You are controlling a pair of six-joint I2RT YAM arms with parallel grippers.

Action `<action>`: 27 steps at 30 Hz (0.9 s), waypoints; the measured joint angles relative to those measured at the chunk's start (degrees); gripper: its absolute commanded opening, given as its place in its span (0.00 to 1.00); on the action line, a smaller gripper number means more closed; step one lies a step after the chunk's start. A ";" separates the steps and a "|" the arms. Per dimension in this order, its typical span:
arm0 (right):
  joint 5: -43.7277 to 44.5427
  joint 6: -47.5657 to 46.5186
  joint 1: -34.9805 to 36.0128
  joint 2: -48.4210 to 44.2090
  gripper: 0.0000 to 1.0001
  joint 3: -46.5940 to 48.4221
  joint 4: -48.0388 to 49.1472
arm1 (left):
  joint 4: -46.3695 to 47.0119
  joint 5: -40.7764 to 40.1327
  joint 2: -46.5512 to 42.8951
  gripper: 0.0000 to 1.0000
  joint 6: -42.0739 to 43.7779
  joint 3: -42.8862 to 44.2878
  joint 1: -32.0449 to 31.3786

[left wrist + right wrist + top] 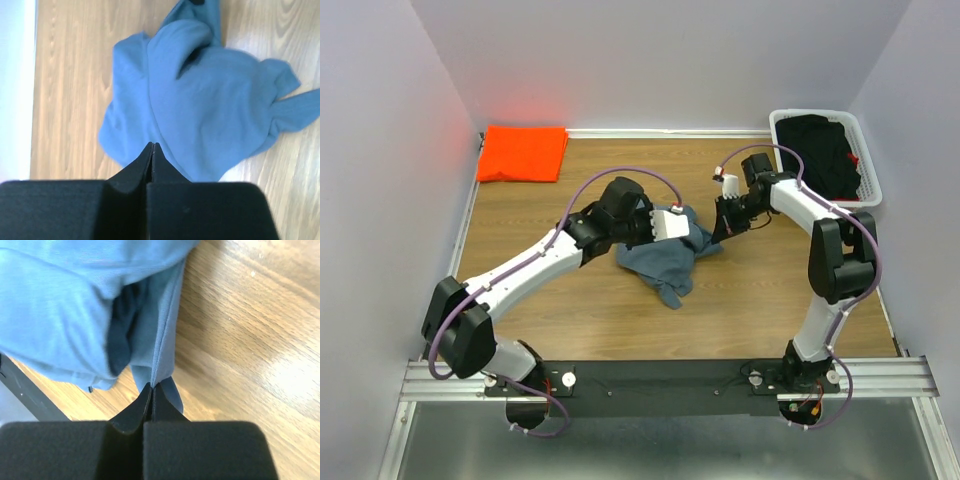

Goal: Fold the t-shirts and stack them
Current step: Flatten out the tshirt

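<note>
The slate blue-grey t-shirt (665, 260) lies crumpled on the wooden table near its middle. My left gripper (672, 226) is high above the shirt. In the left wrist view its jaws are shut (152, 145) with the cloth (210, 95) lying well below the tips. My right gripper (724, 226) is at the shirt's far right edge. In the right wrist view its jaws are shut (152, 386) on a hem of the cloth (60, 310), which hangs taut from the tips. The bright orange t-shirt (523, 152) lies folded flat at the back left corner.
A white basket (820, 115) holding dark clothes stands at the back right corner. Walls close in the table on the left, back and right. Bare wood shows in front of the crumpled shirt.
</note>
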 measured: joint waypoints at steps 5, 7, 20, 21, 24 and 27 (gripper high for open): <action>0.39 -0.20 0.00 -1.31 0.00 0.00 -0.22 | -2.12 0.57 -0.37 0.43 0.35 -0.28 -6.62; 0.68 -0.22 0.00 -1.31 0.00 0.00 -0.37 | -2.12 0.81 1.01 0.45 0.68 -0.85 -10.43; 0.98 -0.33 -0.02 -1.27 0.01 -0.22 -0.42 | -0.39 -3.34 19.91 0.53 5.64 -1.33 -16.33; 0.98 -0.35 -0.02 -1.27 0.01 -0.26 -0.42 | 0.04 -4.22 20.48 0.53 6.23 -1.33 -16.33; 0.98 -0.39 -0.02 -1.20 0.00 -0.46 -0.44 | 1.92 -6.86 21.42 0.50 7.37 -1.53 -16.39; 0.96 -0.46 -0.02 -0.76 0.01 -0.66 -0.44 | 3.48 -8.79 21.49 0.46 8.11 -1.77 -16.37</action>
